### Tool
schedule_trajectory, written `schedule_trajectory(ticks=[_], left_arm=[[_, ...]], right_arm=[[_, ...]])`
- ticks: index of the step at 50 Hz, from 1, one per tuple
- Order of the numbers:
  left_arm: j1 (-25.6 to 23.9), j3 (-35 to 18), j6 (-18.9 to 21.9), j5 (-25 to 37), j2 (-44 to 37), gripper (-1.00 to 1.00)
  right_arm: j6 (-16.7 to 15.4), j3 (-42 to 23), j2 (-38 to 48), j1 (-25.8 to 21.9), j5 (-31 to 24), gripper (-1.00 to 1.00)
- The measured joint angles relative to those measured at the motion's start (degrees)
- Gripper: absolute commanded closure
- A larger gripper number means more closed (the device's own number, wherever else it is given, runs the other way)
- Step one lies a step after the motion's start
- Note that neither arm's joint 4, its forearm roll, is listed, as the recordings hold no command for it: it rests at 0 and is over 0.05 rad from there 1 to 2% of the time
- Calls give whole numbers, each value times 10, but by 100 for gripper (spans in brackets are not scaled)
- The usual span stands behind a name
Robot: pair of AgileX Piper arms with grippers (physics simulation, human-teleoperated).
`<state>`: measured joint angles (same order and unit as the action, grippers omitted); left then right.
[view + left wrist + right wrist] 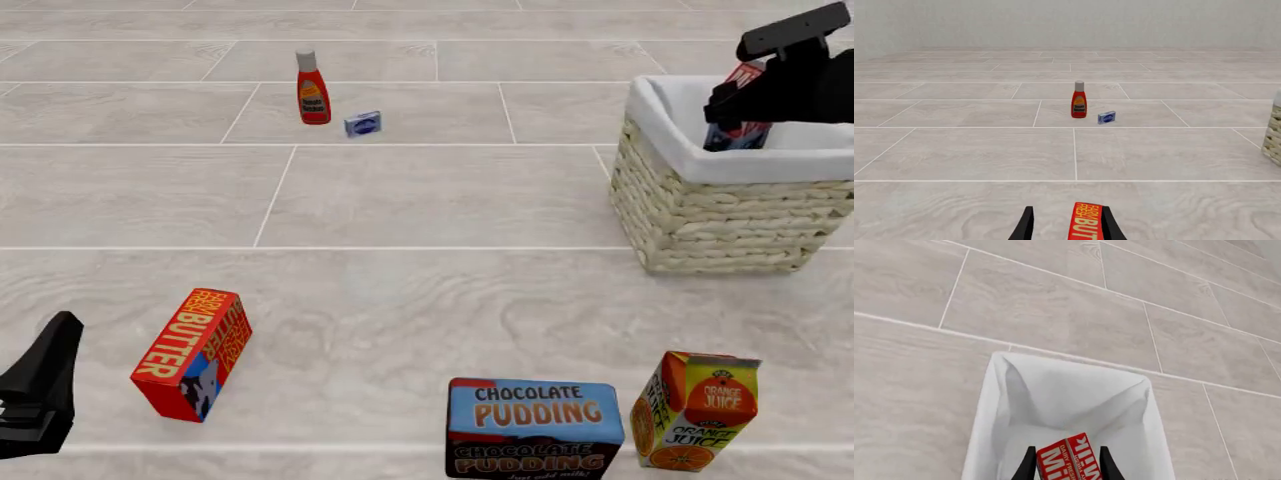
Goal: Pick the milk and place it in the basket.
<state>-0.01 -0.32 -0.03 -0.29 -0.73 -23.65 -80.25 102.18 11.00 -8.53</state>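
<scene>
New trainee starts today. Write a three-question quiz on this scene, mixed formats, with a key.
1. True or false: the right tool holds the milk over the basket.
2. Which lies on its side? A) butter B) ketchup C) juice
3. Fill in: the box beside the juice reads chocolate ____.

Key: 1 true; 2 A; 3 pudding.

Matte black arms, tapered black fingers (pixel 1029 465)
</scene>
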Motion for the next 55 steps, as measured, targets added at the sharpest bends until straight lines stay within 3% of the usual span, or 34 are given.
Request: schedule_trajectory(ticks=[52,53,55], left_arm=[[0,0,0,0,0,-100],[0,0,0,0,0,-100],[0,0,0,0,0,-100]], right_arm=[[-7,-66,88,2,-15,100],[-7,-67,88,2,-15,-100],[-4,-70,88,2,-15,-100]])
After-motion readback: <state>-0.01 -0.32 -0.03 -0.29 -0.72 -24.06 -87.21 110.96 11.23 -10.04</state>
